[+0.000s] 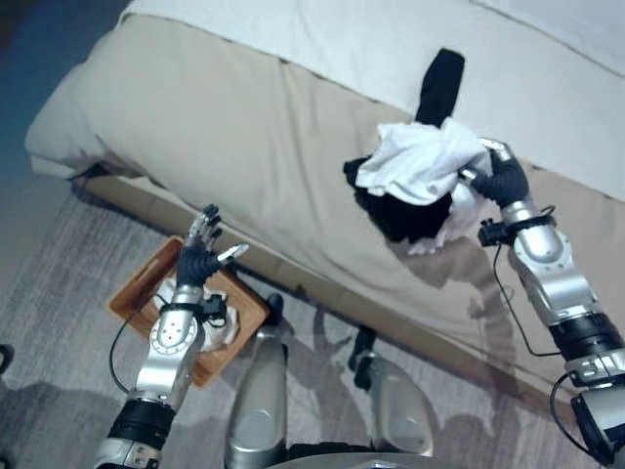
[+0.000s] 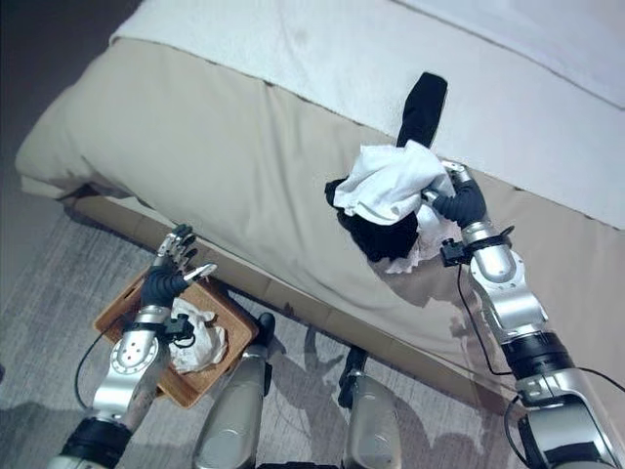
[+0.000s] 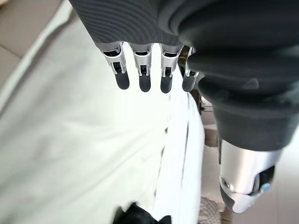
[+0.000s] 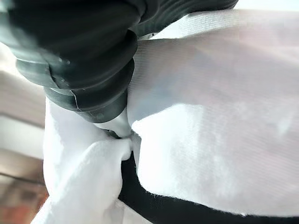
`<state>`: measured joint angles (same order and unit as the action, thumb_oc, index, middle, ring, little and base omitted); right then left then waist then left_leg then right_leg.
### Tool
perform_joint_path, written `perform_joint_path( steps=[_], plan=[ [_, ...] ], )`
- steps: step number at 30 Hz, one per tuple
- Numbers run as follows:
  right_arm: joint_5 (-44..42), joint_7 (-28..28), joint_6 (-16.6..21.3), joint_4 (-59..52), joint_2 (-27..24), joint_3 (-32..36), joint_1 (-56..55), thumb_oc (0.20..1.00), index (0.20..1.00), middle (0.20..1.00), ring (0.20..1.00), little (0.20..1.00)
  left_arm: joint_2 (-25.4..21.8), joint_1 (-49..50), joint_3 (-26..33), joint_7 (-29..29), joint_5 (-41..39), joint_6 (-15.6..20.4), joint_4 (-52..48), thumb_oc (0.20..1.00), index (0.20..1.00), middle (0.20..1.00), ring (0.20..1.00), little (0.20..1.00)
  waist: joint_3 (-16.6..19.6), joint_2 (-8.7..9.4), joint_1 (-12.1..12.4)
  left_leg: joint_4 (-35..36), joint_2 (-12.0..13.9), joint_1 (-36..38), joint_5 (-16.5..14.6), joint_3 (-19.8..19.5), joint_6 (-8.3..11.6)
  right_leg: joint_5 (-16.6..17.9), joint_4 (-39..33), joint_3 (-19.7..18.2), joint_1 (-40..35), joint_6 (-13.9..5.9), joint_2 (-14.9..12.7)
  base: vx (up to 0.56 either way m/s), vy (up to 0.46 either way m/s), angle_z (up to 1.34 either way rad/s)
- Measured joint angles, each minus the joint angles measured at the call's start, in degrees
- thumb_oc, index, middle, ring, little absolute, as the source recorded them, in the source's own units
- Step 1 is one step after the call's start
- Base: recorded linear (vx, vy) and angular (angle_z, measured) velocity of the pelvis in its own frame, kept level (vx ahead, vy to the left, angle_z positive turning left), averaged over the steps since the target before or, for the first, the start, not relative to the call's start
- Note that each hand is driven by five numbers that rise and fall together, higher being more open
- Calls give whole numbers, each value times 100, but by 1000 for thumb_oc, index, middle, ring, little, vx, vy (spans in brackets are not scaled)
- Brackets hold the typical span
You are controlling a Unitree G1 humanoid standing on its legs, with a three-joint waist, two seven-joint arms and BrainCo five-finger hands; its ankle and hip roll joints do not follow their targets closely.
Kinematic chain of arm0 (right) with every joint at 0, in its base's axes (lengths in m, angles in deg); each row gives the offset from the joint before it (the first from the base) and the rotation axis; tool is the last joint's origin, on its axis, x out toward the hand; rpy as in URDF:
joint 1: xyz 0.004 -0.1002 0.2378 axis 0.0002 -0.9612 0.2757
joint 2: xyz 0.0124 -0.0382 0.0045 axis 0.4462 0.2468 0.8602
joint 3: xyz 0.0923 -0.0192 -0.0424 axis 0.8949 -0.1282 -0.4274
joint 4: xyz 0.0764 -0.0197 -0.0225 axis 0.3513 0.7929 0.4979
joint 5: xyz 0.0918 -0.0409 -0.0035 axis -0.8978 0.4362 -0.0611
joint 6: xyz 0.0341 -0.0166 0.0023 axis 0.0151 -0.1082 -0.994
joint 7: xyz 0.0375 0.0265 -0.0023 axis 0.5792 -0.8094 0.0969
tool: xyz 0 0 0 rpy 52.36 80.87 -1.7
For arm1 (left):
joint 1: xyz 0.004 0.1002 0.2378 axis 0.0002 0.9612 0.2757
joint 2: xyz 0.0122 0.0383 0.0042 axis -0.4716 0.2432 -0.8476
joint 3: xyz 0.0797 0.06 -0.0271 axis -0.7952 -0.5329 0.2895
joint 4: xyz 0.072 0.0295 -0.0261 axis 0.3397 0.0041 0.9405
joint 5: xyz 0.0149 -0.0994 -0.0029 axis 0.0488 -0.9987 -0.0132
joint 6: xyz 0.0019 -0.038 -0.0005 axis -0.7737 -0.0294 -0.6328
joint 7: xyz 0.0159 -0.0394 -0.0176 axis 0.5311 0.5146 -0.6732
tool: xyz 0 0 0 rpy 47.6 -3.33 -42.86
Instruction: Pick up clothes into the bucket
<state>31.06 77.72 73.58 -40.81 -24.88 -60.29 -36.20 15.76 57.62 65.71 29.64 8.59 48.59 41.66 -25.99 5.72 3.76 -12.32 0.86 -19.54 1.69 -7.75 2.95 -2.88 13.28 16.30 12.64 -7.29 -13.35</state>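
A crumpled white garment (image 1: 415,161) is held up with a black garment (image 1: 402,217) above the bed, and a black strip (image 1: 439,83) runs up from the bundle. My right hand (image 1: 500,178) is at the bundle's right edge with its fingers curled into the white cloth, which bunches close against the hand in the right wrist view (image 4: 201,140). The brown bucket (image 1: 130,293), a low basket, stands on the floor beside the bed with a white cloth (image 2: 200,337) inside. My left hand (image 1: 198,257) hovers just above it, open, its fingers (image 3: 140,70) straight.
The bed (image 1: 244,127) has a beige cover and a white sheet (image 1: 342,39) further back; its long edge runs diagonally above the basket. Grey carpet (image 1: 59,342) surrounds the basket.
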Motion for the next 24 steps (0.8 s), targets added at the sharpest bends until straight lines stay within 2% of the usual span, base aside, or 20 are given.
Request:
perform_joint_path(
  steps=[11,17,20,21,24],
  plan=[
    [-624,19,58,-85,87,409,-4,200,200,200,200,200,188,413,-24,218,-112,-105,16,1000,1000,1000,1000,1000,732,63,-40,281,7,412,-16,108,18,226,-657,-2,-547,-41,91,64,-1,-3],
    [-609,-135,136,-219,69,392,116,200,200,200,200,200,215,528,-51,245,-113,-188,25,1000,1000,1000,1000,1000,894,114,-124,325,46,519,-16,146,18,279,-768,-27,-655,-38,136,-2,2,-3],
    [32,-363,115,120,-8,124,443,200,200,200,200,200,216,550,-78,250,-113,-219,77,1000,1000,1000,1000,1000,895,114,-153,297,61,506,-16,177,18,295,-762,-56,-628,-28,142,-46,12,-7],
    [500,-486,22,392,-49,-58,671,200,200,200,200,200,216,551,-117,249,-113,-233,81,1000,1000,1000,1000,1000,895,114,-145,295,70,504,-16,191,18,295,-762,-75,-619,-28,148,-52,12,-8],
    [1579,-824,-151,1314,214,-723,1330,200,200,200,200,200,204,560,-207,200,-113,-234,95,1000,1000,1000,1000,1000,909,102,-113,228,96,347,-12,216,13,289,-653,-101,-409,-21,137,-125,14,-7]
  ],
)
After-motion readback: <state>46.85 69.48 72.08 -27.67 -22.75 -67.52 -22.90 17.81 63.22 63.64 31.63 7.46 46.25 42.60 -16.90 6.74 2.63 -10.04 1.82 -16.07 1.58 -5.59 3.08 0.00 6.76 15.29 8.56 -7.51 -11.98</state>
